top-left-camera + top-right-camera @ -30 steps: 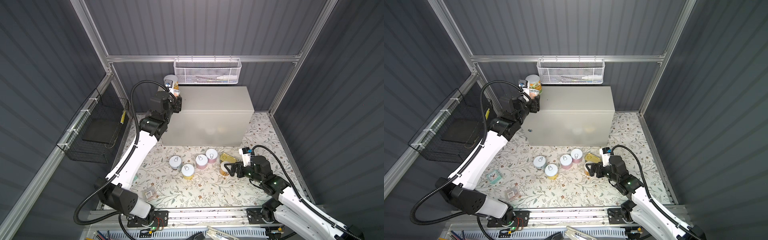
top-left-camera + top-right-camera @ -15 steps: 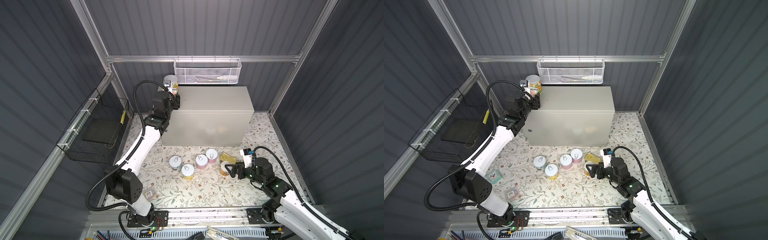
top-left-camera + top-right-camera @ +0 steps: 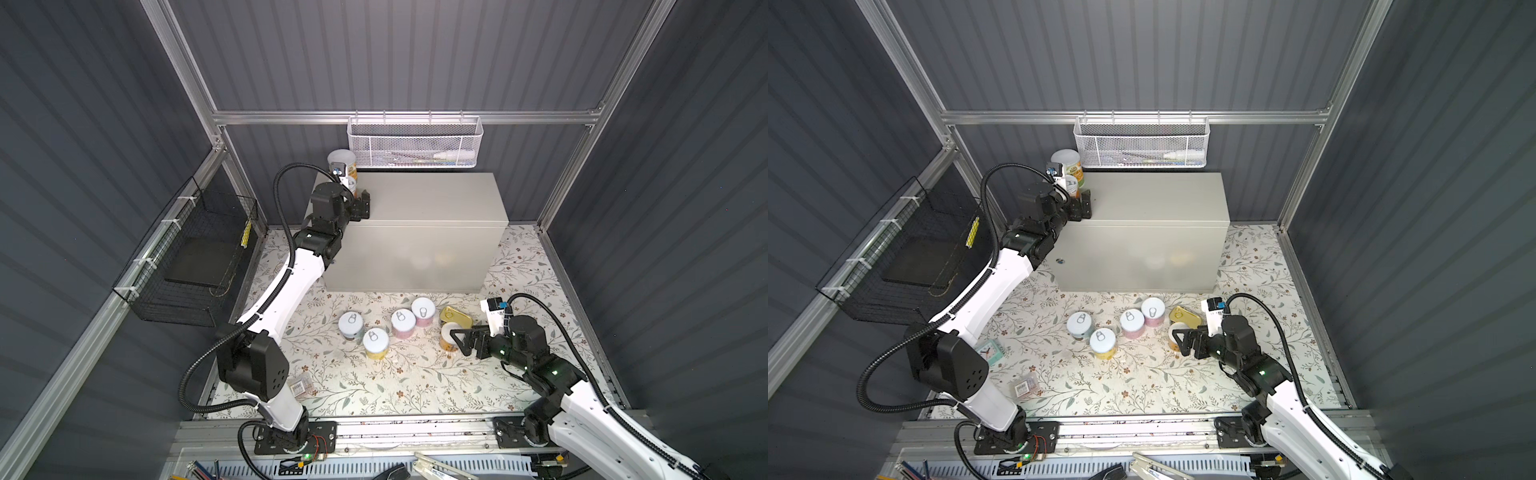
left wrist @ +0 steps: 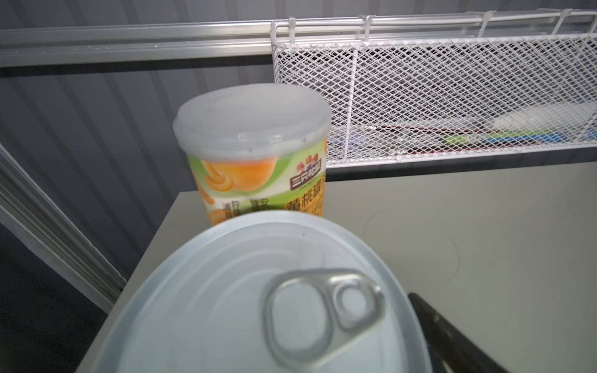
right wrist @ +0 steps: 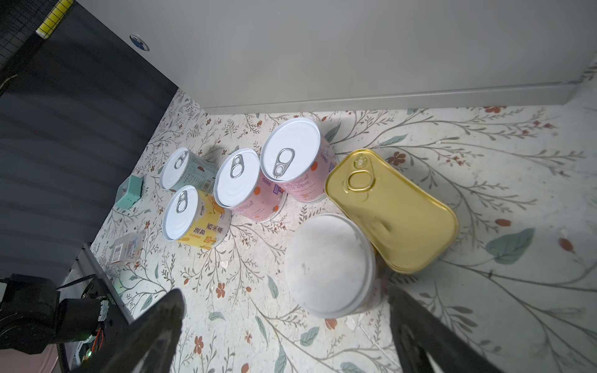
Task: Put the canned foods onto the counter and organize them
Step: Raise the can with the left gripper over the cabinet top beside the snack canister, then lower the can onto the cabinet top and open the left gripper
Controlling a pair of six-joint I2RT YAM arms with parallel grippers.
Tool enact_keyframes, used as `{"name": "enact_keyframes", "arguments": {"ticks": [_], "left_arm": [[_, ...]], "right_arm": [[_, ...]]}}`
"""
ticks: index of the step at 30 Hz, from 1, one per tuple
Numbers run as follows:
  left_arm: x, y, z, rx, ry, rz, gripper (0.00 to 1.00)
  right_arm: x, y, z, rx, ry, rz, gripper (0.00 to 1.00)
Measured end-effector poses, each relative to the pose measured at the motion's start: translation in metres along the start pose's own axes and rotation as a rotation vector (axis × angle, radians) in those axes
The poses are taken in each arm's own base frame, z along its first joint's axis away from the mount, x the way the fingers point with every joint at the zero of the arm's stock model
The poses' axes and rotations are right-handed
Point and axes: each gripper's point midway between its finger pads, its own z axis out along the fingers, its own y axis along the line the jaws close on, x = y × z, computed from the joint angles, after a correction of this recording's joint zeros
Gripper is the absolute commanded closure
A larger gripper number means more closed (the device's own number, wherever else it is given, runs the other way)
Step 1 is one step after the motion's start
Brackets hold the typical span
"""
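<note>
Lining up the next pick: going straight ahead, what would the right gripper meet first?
Probably the white-lidded can, just ahead of the open right gripper; the gold tin sits beyond it.

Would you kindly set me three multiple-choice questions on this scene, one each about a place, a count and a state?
1. Where is the gold tin?
A. held in a gripper
B. stacked on a can
C. on the mat, next to the lidded can

2. How many pink cans stand on the mat?
A. two
B. one
C. four

3. How is the right gripper?
A. shut on the tin
B. open, holding nothing
C. shut on a pink can

Answers:
1 C: the tin lies flat on the mat by the lidded can.
2 A: two pink labels stand side by side.
3 B: its jaws stand wide apart, short of the lidded can.
</note>
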Motion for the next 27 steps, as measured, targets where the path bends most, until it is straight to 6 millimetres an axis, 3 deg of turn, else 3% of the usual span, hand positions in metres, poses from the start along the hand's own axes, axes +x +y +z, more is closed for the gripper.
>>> {"name": "enact_keyframes", "arguments": {"ticks": [4, 9, 14, 21, 27], "left_arm": [[0.006, 0.009, -0.023, -0.019, 0.039, -0.002, 0.00], [-0.006, 0.020, -0.052, -0.043, 0.035, -0.027, 0.00], [-0.013, 0.027, -0.077, -0.050, 0.041, -0.074, 0.00], [0.008, 0.036, -0.100, -0.075, 0.110, -0.115, 0.00], [0.027, 0.044, -0.140, -0.082, 0.166, -0.188, 0.00]], "right_arm": [[-0.003, 0.003, -0.003, -0.003, 0.006, 0.011, 0.01], [0.000, 0.008, -0.006, -0.016, 0.038, 0.027, 0.01], [-0.009, 0.016, -0.011, -0.014, 0.064, 0.030, 0.01], [0.004, 0.015, -0.019, 0.006, 0.134, 0.047, 0.01], [0.010, 0.024, -0.030, -0.056, 0.126, 0.095, 0.01]]}}
